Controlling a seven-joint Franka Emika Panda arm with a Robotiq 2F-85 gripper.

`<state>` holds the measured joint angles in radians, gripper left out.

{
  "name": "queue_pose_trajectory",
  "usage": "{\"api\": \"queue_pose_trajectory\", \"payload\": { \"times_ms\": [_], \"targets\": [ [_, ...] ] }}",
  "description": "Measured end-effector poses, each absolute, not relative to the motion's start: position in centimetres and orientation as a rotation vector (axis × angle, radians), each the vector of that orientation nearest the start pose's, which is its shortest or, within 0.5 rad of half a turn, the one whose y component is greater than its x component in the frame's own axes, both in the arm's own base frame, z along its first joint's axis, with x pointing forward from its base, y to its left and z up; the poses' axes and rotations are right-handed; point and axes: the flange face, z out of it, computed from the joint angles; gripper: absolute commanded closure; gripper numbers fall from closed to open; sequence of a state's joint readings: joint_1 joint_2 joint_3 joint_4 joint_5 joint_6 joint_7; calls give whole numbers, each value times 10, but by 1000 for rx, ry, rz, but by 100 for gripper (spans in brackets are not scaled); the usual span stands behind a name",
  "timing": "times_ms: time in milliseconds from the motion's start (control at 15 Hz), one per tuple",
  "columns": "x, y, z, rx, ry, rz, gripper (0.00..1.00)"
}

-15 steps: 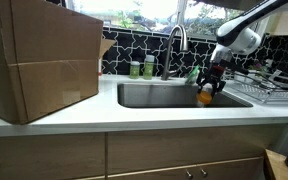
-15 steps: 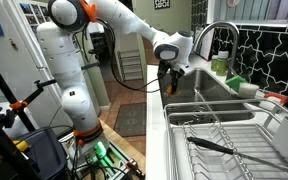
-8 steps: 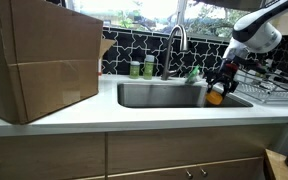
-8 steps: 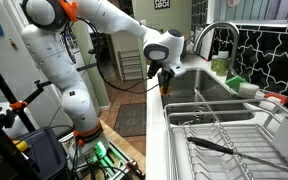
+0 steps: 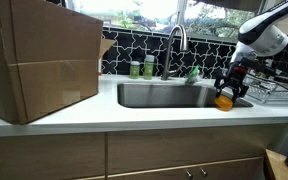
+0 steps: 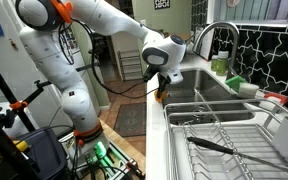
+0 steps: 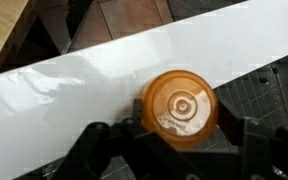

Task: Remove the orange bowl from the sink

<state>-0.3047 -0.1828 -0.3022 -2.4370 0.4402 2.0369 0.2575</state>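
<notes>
Tool [image 5: 227, 92] clamped on orange bowl [image 5: 224, 102]; bowl hangs under it, clear of the sink [image 5: 164, 96].

Bowl position: over the front strip of the white counter [image 5: 134, 113], in front of the sink near its end, on the side where the dish rack [image 5: 276, 93] sits. Whether the bowl touches the counter surface cannot be told.

Wrist view: bowl seen mouth-down, its round base ring facing the camera. Dark fingers [image 7: 96, 146] flank it on either side. Pale counter band runs diagonally beneath, brown floor tiles beyond the counter's front edge, dark sink grid at the opposite side.

Exterior views: faucet [image 5: 176, 42] at the back edge behind the sink, two green bottles [image 5: 142, 68] beside it. Large cardboard box [image 5: 39, 60] fills the far end of the counter, well apart from the tool. A dark utensil [image 6: 212, 146] lies in the rack.
</notes>
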Motion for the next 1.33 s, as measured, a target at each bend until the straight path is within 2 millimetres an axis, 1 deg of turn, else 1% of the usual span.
{"api": "queue_pose_trajectory", "payload": {
  "times_ms": [400, 800, 1200, 1267, 1333],
  "targets": [
    [374, -234, 344, -2230, 1488, 277, 51],
    [377, -237, 343, -2196, 1550, 296, 51],
    [379, -238, 342, -2182, 1572, 316, 51],
    [380, -238, 342, -2179, 1576, 320, 42],
    [380, -238, 342, -2177, 1579, 322, 29]
  ]
}}
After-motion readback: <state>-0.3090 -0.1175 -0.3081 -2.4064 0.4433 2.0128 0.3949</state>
